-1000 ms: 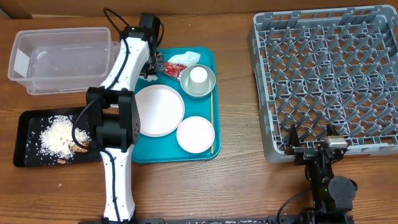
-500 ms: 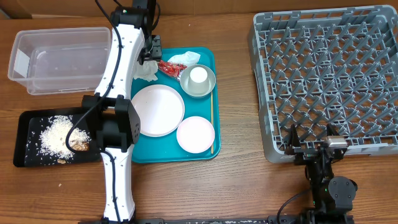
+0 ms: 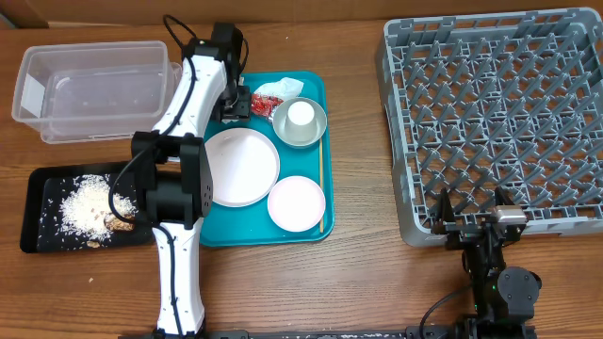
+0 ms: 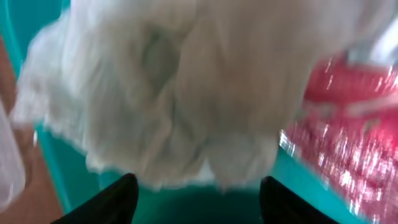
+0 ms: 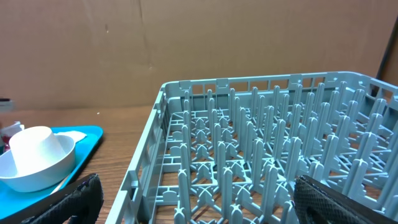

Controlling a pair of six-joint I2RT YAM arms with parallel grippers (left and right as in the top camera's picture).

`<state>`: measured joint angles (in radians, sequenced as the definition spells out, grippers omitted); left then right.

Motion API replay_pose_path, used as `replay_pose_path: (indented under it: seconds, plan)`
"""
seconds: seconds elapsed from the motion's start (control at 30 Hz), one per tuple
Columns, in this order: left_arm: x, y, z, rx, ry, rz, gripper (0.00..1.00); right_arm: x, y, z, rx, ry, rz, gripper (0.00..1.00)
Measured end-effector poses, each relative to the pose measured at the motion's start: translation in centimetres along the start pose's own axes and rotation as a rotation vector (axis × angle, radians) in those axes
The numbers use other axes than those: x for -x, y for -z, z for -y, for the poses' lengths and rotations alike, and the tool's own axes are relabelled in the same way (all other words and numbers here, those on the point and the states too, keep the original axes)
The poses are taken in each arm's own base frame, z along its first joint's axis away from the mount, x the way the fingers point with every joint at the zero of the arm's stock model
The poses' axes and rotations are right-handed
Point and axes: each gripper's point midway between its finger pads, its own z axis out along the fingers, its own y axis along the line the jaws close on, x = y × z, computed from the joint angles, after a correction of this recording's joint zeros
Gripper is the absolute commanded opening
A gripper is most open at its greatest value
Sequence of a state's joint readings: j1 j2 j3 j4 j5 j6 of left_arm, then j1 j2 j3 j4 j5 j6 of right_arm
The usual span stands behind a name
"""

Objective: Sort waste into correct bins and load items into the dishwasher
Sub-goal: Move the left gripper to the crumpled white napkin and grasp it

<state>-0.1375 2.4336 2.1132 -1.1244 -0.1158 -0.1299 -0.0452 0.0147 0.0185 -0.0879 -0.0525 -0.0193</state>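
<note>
Teal tray (image 4: 199,208) lies mostly hidden behind blurred napkin (image 4: 186,93).

White napkin (image 4: 186,93), red wrapper (image 4: 348,143) — teal tray (image 3: 247,224), grey rack (image 3: 490,122).

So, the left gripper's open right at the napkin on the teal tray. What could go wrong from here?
The red wrapper lies right beside the napkin, so the left gripper may close on both. The napkin is loosely crumpled, so a pinch on one fold might let it drop before the clear tub. The silvery bowl holding the cup sits close by and could get nudged.
</note>
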Motion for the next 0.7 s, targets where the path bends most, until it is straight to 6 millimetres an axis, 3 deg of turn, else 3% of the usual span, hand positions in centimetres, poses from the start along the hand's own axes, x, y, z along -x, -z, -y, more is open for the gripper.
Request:
replay_pose_path:
  seconds: [0.13, 0.3, 0.4, 0.6, 0.7]
  plan:
    - [1.2, -0.2, 0.2, -0.005, -0.028, 0.050, 0.60, 0.0, 0.0, 0.0, 0.000, 0.000, 0.001, 1.00]
    - [1.8, -0.2, 0.2, -0.007, -0.048, 0.074, 0.29, 0.0, 0.0, 0.0, 0.000, 0.000, 0.000, 1.00]
    - [1.7, -0.2, 0.3, -0.007, -0.048, 0.073, 0.04, 0.0, 0.0, 0.0, 0.000, 0.000, 0.000, 1.00]
    - [0.1, 0.0, 0.0, 0.000, -0.054, 0.006, 0.04, 0.0, 0.0, 0.0, 0.000, 0.000, 0.001, 1.00]
    - [-0.1, 1.5, -0.2, 0.001, -0.033, -0.016, 0.04, 0.0, 0.0, 0.0, 0.000, 0.000, 0.001, 1.00]
